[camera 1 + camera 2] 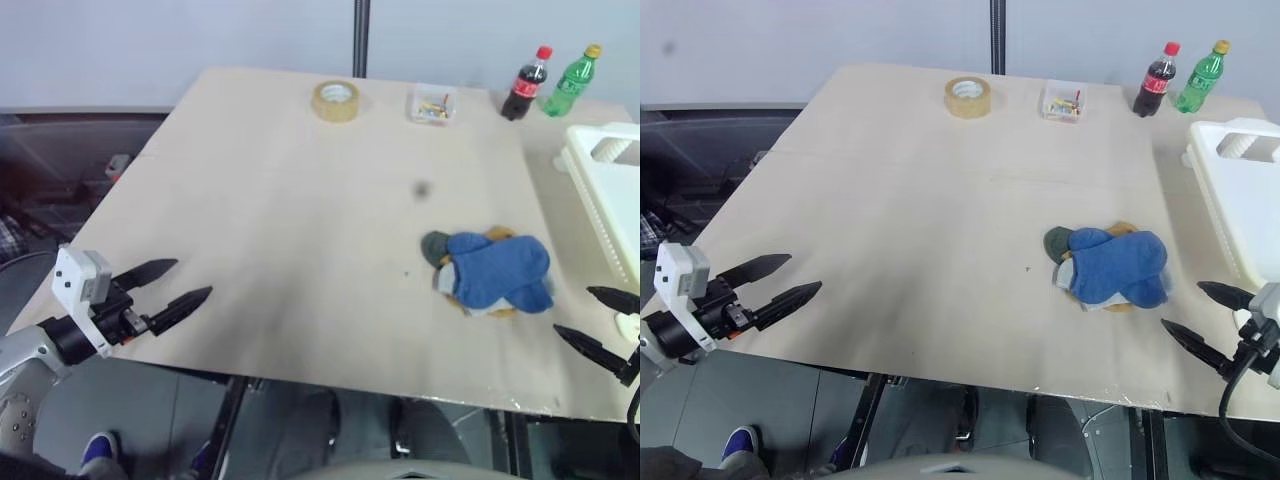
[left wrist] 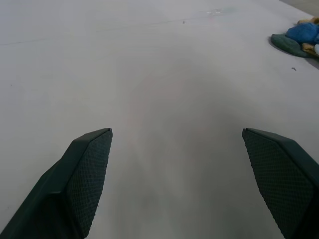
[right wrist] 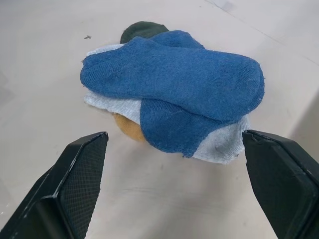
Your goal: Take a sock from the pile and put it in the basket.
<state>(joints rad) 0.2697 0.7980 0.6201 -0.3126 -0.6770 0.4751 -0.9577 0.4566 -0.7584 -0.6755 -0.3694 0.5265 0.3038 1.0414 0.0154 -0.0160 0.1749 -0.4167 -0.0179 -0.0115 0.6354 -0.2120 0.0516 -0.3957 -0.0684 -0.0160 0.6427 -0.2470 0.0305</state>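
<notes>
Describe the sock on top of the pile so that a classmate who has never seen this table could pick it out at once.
On the pale table, look to the robot's right, near the white basket, for the small pile of socks. The sock on top is plain royal blue, covering light grey, mustard-yellow and dark green ones.

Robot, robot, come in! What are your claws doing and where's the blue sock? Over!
Left claw open, empty. Right claw open, empty, beside the pile. Blue sock on top of it, untouched. Basket on the right; nothing in the way.
</notes>
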